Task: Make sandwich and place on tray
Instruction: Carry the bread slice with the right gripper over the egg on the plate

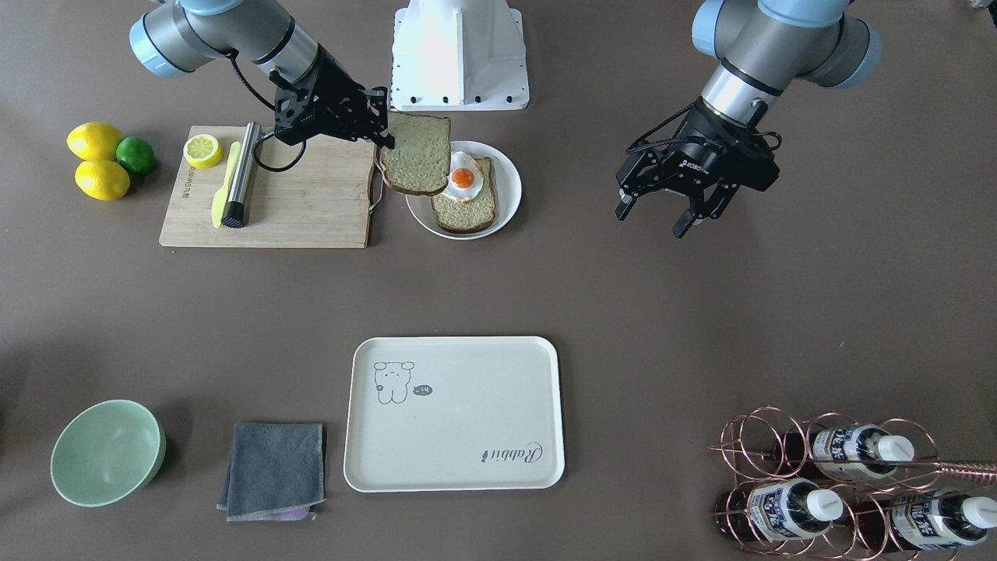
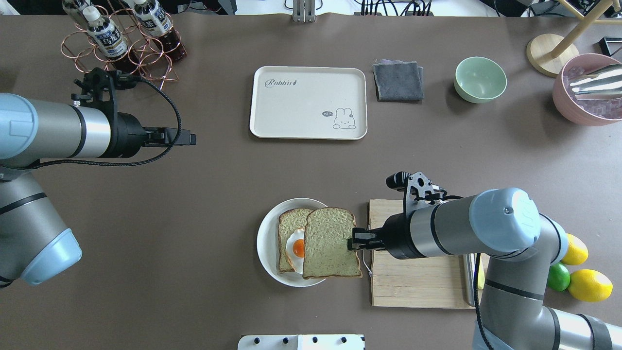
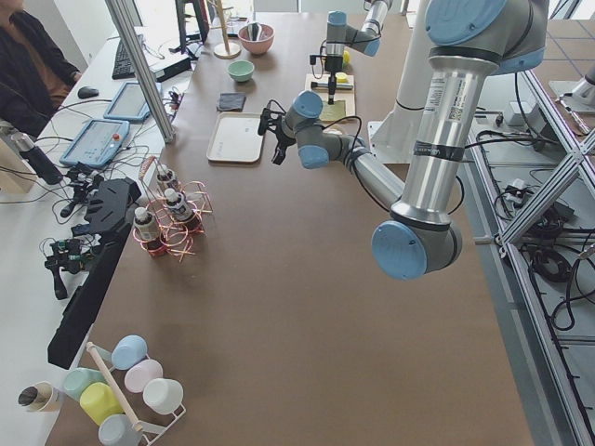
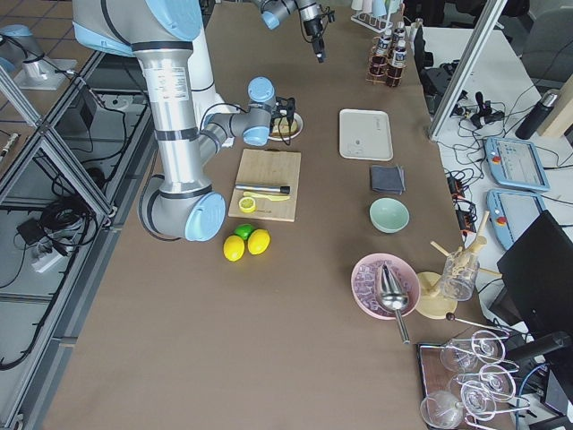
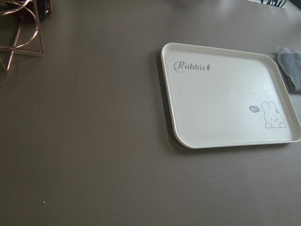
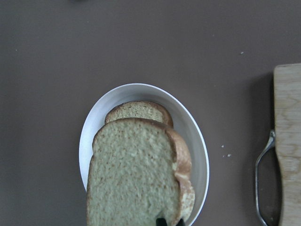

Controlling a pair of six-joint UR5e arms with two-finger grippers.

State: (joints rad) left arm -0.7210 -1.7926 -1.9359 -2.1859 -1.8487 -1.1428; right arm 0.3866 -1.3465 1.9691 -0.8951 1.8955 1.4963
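Two tools in view: the right tool (image 1: 385,140) is pinching the top slice (image 1: 417,153) by one edge, holding it above the plate (image 1: 510,183) so it overlaps the egg (image 1: 464,178) and part of the lower slice (image 1: 467,212). Whether the held slice touches the egg, cannot tell. Lower slice lies flat on the plate with the egg on it, yolk up. Plate sits on the bench (image 1: 623,312) at upper centre of the front view, just beside the right end of the board (image 1: 311,202). In the right wrist view the held slice fills the lower centre and hides most of the plate. Left tool (image 1: 651,220) hangs at upper right of the front view, fingers spread, gripping nothing, well apart from the plate. Tray (image 1: 467,389) lies flat at lower centre of the front view, nothing on it, well apart from plate and both tools. Grey cloth (image 1: 274,470) lies just left of the tray, green bowl (image 1: 107,453) further left.
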